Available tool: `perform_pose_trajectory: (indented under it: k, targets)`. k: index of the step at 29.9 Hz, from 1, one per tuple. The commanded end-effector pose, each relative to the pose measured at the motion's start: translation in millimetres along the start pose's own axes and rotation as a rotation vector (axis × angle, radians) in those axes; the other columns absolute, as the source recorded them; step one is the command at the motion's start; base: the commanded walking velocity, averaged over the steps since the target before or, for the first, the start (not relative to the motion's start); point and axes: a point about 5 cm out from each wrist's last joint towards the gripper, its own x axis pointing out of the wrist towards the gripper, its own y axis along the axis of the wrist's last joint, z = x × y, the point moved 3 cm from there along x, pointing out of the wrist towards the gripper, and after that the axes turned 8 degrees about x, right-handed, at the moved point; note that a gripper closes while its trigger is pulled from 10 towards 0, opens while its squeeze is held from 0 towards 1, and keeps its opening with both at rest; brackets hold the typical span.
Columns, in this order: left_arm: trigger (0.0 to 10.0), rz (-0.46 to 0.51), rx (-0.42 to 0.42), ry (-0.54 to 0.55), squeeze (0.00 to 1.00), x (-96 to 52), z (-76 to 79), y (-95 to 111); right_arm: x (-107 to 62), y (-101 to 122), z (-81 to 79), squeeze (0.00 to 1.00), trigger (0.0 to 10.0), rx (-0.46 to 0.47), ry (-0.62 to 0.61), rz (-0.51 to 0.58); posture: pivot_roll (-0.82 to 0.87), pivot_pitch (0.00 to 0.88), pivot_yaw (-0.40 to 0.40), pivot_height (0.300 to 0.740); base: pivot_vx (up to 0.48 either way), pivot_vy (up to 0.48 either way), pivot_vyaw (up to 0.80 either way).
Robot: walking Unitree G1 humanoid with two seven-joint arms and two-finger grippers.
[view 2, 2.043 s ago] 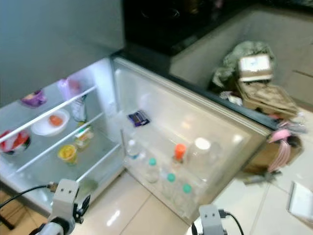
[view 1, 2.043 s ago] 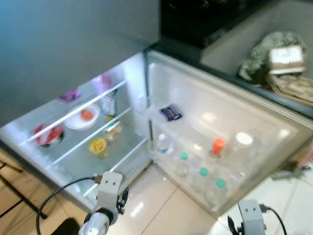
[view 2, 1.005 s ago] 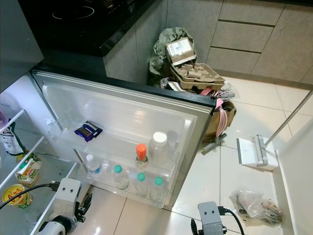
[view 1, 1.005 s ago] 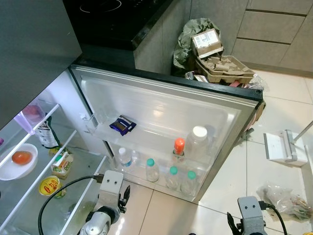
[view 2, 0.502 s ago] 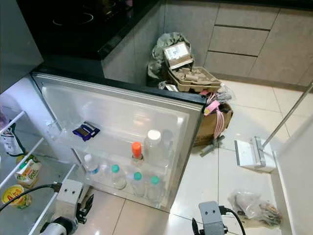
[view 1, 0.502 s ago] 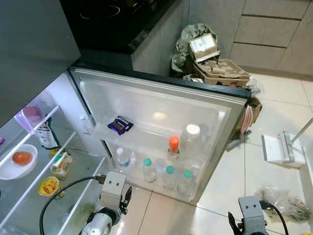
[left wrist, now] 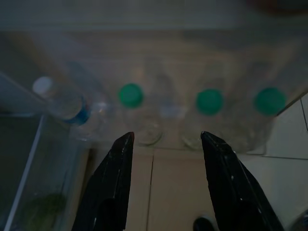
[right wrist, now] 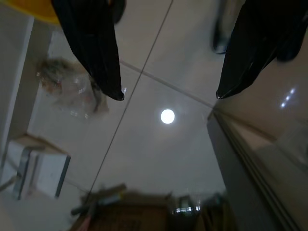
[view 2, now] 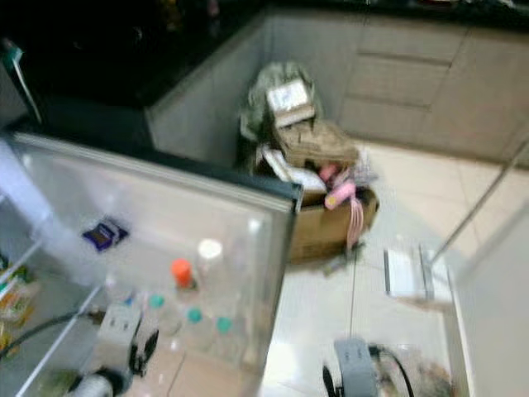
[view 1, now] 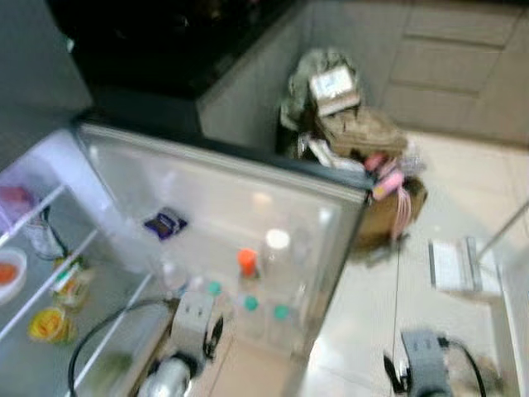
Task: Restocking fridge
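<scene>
Fridge door (view 1: 223, 198) open ahead; green-capped bottles (left wrist: 210, 102) in its lower rack sit just beyond left tool (left wrist: 166, 139), fingers apart, empty; right tool (right wrist: 168, 96) likewise spread, over floor, farther.

1. Floor (right wrist: 159, 144): glossy pale tile, mirroring a ceiling light.
2. Bottles (left wrist: 209, 115): clear plastic (green caps look smooth).
3. Fridge door (view 1: 223, 207): shiny white plastic lining.
4. Box (view 2: 318, 227): matt brown cardboard.

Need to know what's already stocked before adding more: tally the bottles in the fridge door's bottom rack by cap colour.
Green-capped bottles: 3
White-capped bottle with blue label: 1
Orange-capped bottle: 0
Large white-capped bottle: 0
Total: 4
</scene>
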Motion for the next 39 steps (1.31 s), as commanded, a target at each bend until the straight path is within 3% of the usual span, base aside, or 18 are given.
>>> perform_pose_trajectory:
  k: [1, 18, 21, 33, 37, 39]
  targets:
    - [10.0, -0.027, 0.005, -0.012, 0.00, -2.5, 3.4, -7, -2.3, -6, 1.6, 0.00, 10.0, -0.011, -0.001, -0.021, -0.10, 0.151, 0.009, 0.737, 0.000, -0.289, 0.00]
    - [10.0, -0.016, -0.026, 0.014, 0.00, -2.8, 0.7, -5, -1.2, -2, -6.6, 0.00, 10.0, -0.027, 0.042, 0.002, -0.11, 0.153, 0.011, 0.737, 0.000, 0.000, 0.00]
    - [10.0, -0.009, -0.024, 0.011, 0.00, -2.9, 1.4, -4, -0.2, 2, -9.6, 0.00, 10.0, 0.004, 0.058, 0.020, -0.11, 0.154, 0.011, 0.737, 0.000, 0.000, 0.00]
    - [10.0, -0.010, -0.026, 0.008, 0.00, -2.9, 2.3, -4, 0.1, 2, -5.2, 0.00, 10.0, -0.004, 0.031, 0.015, -0.11, 0.153, 0.011, 0.737, 0.000, 0.000, 0.00]
    - [10.0, -0.019, -0.020, 0.014, 0.00, -3.9, 1.0, -6, 2.9, 15, 7.2, 0.00, 10.0, -0.011, -0.009, 0.072, -0.11, 0.156, 0.016, 0.737, 0.000, 0.000, 0.00]
    - [10.0, -0.033, 0.003, 0.050, 0.00, -6.8, -4.4, -11, 9.6, 42, 16.2, 0.00, 10.0, -0.031, -0.019, 0.163, -0.11, 0.156, 0.016, 0.737, 0.000, 0.000, 0.00]
